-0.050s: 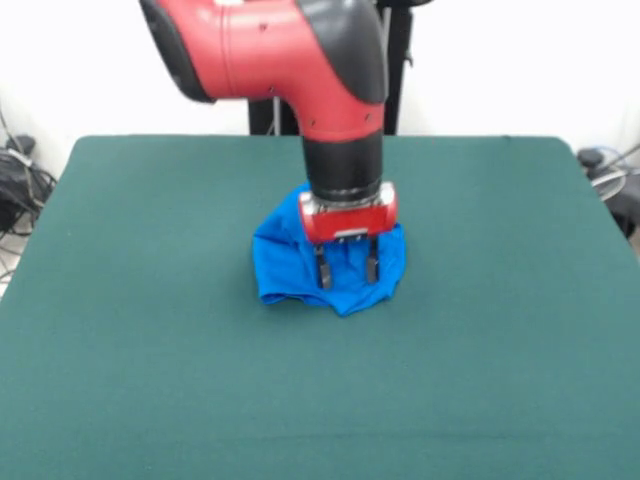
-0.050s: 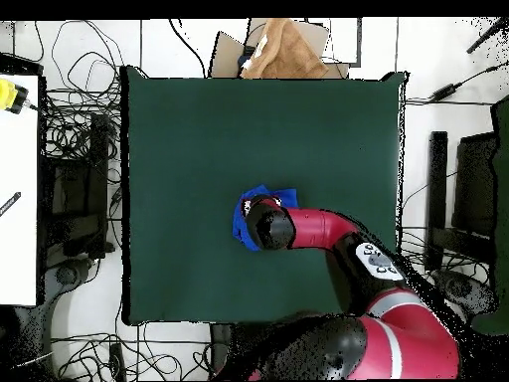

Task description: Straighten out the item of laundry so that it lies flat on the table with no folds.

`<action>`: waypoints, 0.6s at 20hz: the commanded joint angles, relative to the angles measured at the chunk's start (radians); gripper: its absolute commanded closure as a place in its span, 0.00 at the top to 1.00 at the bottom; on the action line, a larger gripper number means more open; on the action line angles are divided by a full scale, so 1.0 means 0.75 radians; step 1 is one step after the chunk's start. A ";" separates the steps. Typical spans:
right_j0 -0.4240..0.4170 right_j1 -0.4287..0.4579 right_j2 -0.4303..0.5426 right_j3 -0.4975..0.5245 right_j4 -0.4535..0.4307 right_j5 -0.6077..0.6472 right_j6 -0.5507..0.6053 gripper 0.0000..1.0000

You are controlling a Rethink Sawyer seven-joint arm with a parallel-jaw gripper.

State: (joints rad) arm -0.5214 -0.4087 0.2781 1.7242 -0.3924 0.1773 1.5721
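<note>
From my remote station: the shirt (image 1: 335, 265) lies bunched on the desk (image 1: 150, 350) near its middle, well apart from every edge. In the front view the gripper (image 1: 347, 272) hangs directly over the bunch, its jaws spread apart with their tips down at the cloth. In the overhead view the arm (image 2: 318, 229) reaches in from the lower right and covers most of the shirt, which shows at its left and top

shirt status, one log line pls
shirt: bunched, mid-table | gripper: open, fingers down at shirt | flat: no
</note>
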 commanded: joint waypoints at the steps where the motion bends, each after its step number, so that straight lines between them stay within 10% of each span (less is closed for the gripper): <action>1: -0.055 0.292 0.106 -0.211 -0.216 0.137 -0.223 1.00; 12: -0.093 0.298 0.190 -0.200 -0.275 0.216 -0.183 1.00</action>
State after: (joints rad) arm -0.5778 -0.4009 0.3660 1.6795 -0.4930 0.3106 1.5720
